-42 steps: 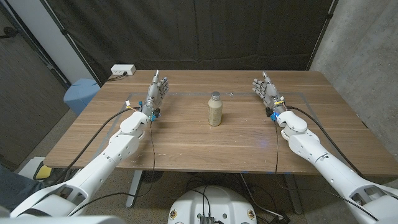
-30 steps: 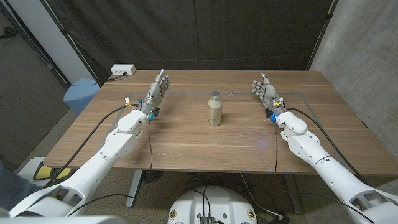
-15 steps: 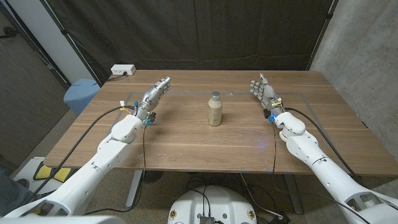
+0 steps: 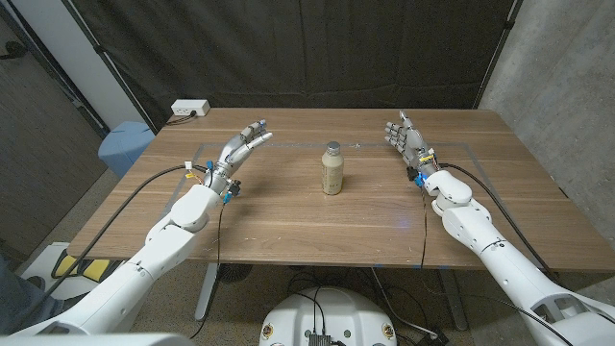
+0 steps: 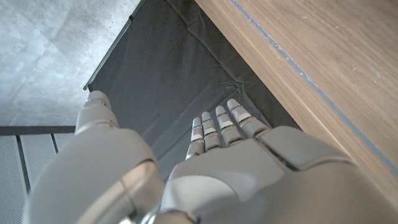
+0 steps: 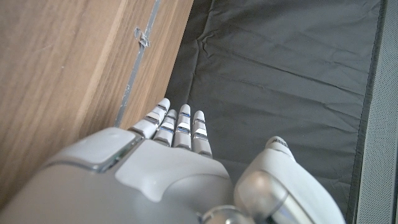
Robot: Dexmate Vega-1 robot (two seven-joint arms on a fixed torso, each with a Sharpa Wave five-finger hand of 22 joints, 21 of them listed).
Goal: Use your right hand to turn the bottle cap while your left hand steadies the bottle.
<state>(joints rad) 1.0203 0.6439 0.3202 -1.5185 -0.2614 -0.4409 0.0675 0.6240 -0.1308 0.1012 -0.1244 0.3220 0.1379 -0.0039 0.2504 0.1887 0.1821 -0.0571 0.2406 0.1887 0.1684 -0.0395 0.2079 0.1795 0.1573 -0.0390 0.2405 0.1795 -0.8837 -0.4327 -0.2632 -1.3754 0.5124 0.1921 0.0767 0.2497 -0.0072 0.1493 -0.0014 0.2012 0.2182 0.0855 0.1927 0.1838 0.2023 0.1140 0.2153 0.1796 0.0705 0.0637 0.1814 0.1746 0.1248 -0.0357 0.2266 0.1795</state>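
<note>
My fingers are spread apart and hold nothing. My left hand (image 4: 242, 146) is up off the table (image 4: 288, 221), with its fingers (image 4: 258, 131) stretched out and tipped toward the middle. In the left wrist view I see the palm of my left hand (image 5: 205, 180) with the fingers (image 5: 217, 124) straight and the wood beside them. My right hand (image 4: 407, 140) stands up on its side of the table, fingers (image 4: 398, 127) apart and pointing up and away from me. In the right wrist view the palm of my right hand (image 6: 143, 180) shows the fingers (image 6: 177, 127) straight too, next to the table edge and the dark curtain (image 6: 280, 68).

The bottle (image 4: 332, 169) stands upright in the middle of the table, between my two hands and well apart from both. It has a pale body and a silver cap (image 4: 332, 148) on top. Nothing touches it.

I think I am at the very start of the job, the reaching part. My left hand looks ready to go first. Next it needs to travel across to the bottle and wrap around its body, low enough to leave the cap free. It must come in gently, or the tall bottle could tip over. Then my right hand has to come over the top, close its fingers on the cap and twist.

On the far left corner of the table sits a white power strip (image 4: 190, 109).
</note>
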